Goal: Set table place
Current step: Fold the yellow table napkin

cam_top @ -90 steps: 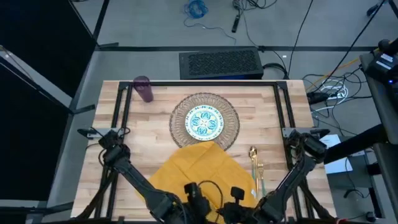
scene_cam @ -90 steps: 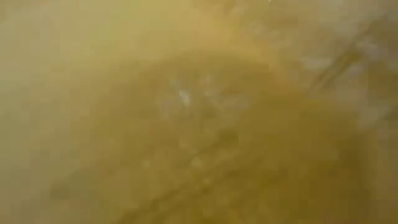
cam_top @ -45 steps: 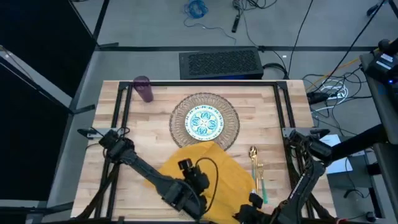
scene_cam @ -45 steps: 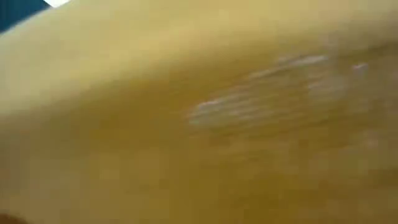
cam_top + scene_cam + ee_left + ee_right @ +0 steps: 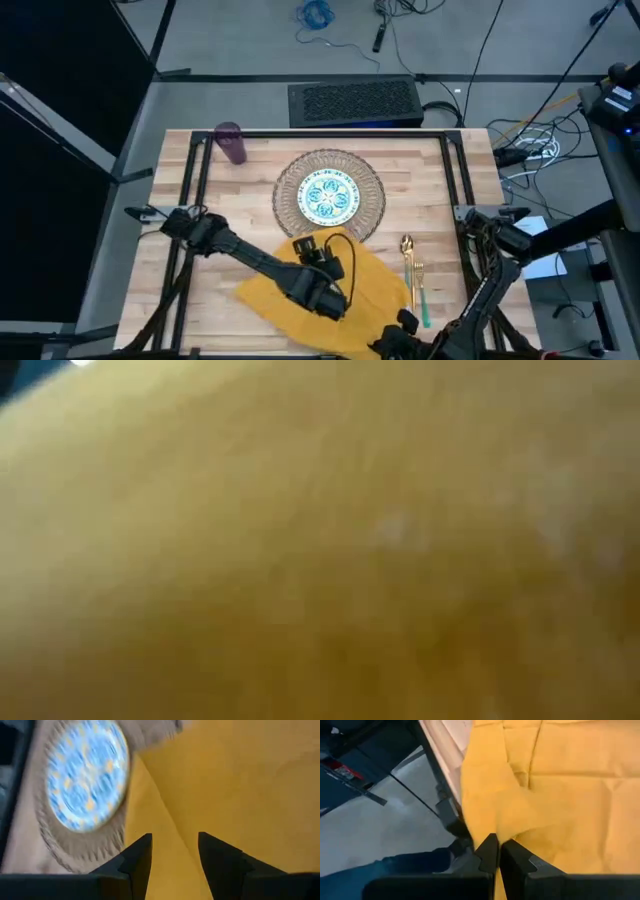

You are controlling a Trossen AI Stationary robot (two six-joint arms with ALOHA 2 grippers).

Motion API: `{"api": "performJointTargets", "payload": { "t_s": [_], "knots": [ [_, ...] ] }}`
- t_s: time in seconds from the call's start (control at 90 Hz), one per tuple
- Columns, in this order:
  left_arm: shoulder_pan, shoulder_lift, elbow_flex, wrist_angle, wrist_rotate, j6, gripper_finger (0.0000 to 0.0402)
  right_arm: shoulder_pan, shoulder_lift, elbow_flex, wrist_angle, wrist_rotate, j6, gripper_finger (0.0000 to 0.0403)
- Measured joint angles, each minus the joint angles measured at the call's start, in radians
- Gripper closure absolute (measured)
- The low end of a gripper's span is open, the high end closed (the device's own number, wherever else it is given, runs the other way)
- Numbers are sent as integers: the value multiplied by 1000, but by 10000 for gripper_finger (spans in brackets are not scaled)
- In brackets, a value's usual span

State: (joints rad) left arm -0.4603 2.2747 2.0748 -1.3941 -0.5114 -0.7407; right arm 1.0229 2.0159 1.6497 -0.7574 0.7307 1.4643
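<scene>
The mustard-yellow napkin [image 5: 290, 295] lies spread on the table [image 5: 230, 200], its far corner on the woven mat [image 5: 372, 205]. The teal-patterned plate [image 5: 330, 197] sits on that mat. My left gripper [image 5: 175, 845] stands open over the napkin's far part, just short of the mat [image 5: 75, 847], with a crease of the cloth between its fingers. Whether it touches the cloth, I cannot tell. At the table's near edge my right gripper [image 5: 499, 851] is shut on the napkin [image 5: 560, 795]. The low view shows only yellow cloth [image 5: 320, 540]. My right gripper pinches a raised bunch of the napkin's near edge [image 5: 501, 834] between its two fingers. It comes from the table's near side. The cloth beyond the pinch lies flat on the table, and a part beside it droops past the table's near edge [image 5: 480, 795].
The gold fork and spoon with teal handles [image 5: 413, 275] lie right of the napkin. A purple cup [image 5: 232, 143] stands at the far left corner. The black frame [image 5: 330, 135] runs along the table's far edge and down its sides.
My left gripper has gone from the table's near edge across the napkin toward the plate. My right gripper has shifted a little toward the right along the near edge. The napkin's far corner has stayed on the mat.
</scene>
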Motion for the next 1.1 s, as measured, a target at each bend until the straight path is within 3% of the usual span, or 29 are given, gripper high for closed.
{"api": "performJointTargets", "payload": {
  "t_s": [0.233, 0.456, 0.644, 0.878, 1.1],
  "knots": [
    [4, -17, -182, 8, 91, -39, 256, 50, 0, 0, 5, 29, 66, 403],
    [40, -48, -336, 162, 194, -35, 256, 58, 0, 0, 5, 26, 54, 403],
    [48, -58, -441, 201, 260, -50, 256, 58, 0, 0, 5, 21, 38, 403],
    [25, -73, -462, 193, 286, -120, 256, 57, 0, 0, -24, 3, 35, 403],
    [-40, -125, -468, 179, 469, -272, 256, 56, 0, 0, -55, -4, 39, 403]
  ]
}}
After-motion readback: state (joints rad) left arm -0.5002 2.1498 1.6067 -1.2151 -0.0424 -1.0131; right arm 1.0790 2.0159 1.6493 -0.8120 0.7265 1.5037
